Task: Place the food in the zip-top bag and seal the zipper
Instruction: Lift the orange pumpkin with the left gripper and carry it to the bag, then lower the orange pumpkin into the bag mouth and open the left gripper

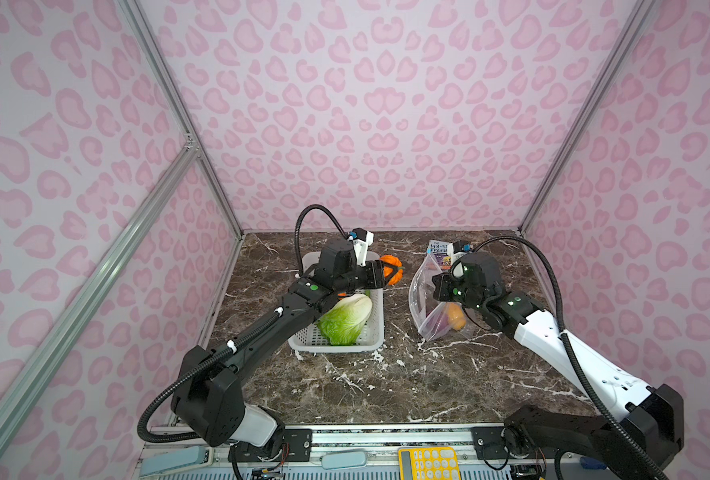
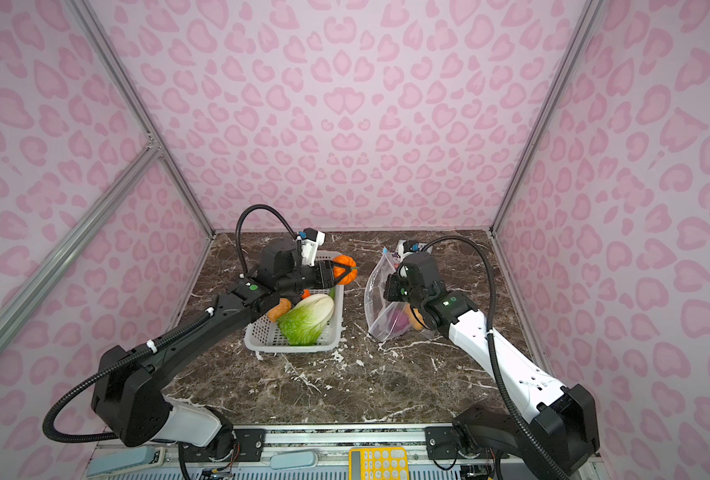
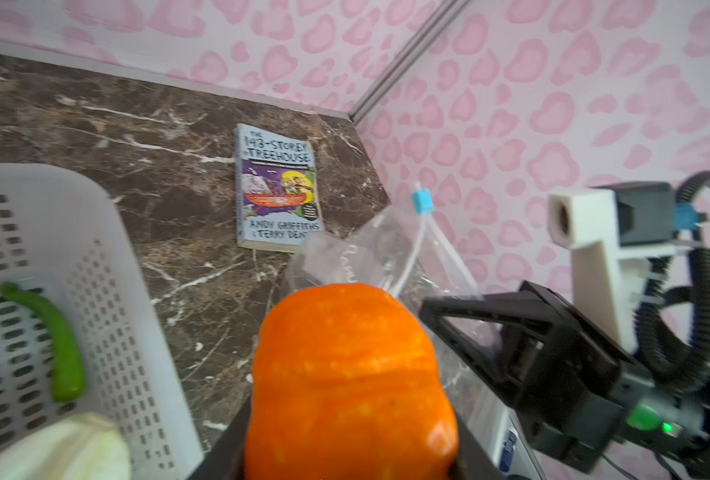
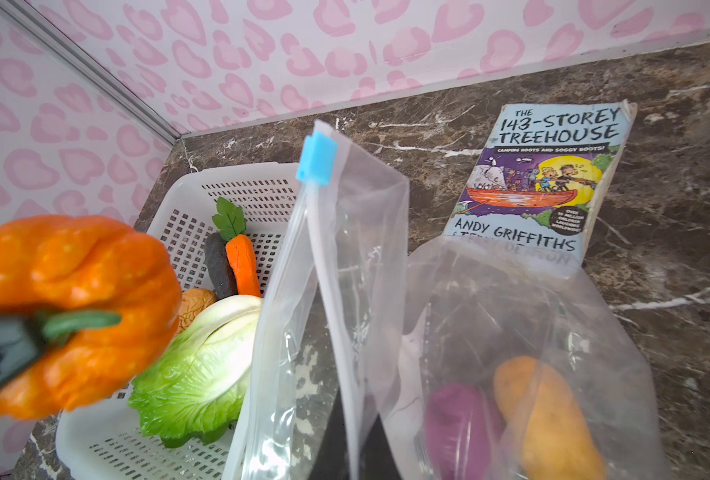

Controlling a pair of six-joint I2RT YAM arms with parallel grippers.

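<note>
Left tool (image 2: 348,272) holds the pumpkin (image 2: 341,264) near the zip-top bag (image 2: 375,305).

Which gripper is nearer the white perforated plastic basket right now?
Left. The left gripper, holding the orange toy pumpkin, hovers by the far right corner of the basket; the right gripper clamps the clear zip-top bag, farther right.

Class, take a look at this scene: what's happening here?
The left gripper holds the orange pumpkin between the white basket and the zip-top bag. The right gripper pinches the bag's open mouth edge. A purple onion and a potato lie inside; cabbage, carrot and a green piece lie in the basket.
</note>
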